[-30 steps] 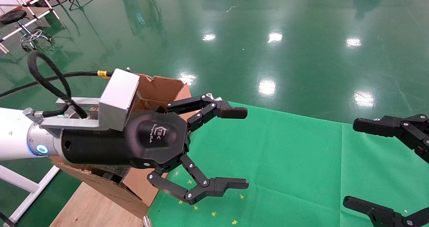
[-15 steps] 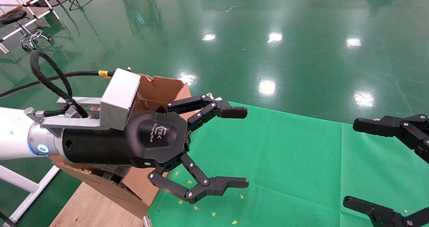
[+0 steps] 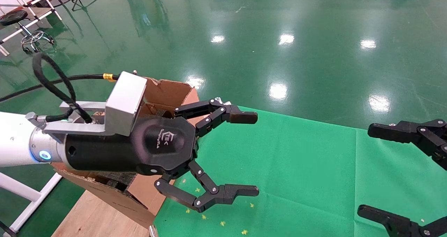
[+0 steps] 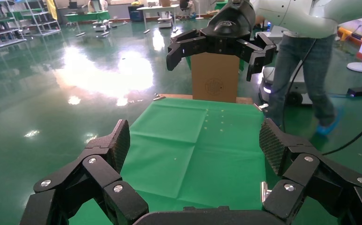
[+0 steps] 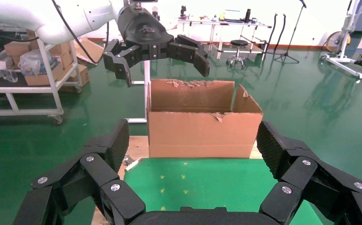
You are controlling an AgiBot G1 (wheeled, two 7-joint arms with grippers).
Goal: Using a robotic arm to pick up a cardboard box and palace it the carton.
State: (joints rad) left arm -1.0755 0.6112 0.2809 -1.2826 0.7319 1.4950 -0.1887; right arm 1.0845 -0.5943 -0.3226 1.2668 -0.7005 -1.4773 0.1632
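Left gripper wide open, holding nothing, above green cloth beside carton. Right gripper also open, empty.

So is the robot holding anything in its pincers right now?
No. The left pincer and the right pincer are both open and empty above the green cloth, beside the carton.

White arm, silver wrist, black cable, black multi-link gripper.
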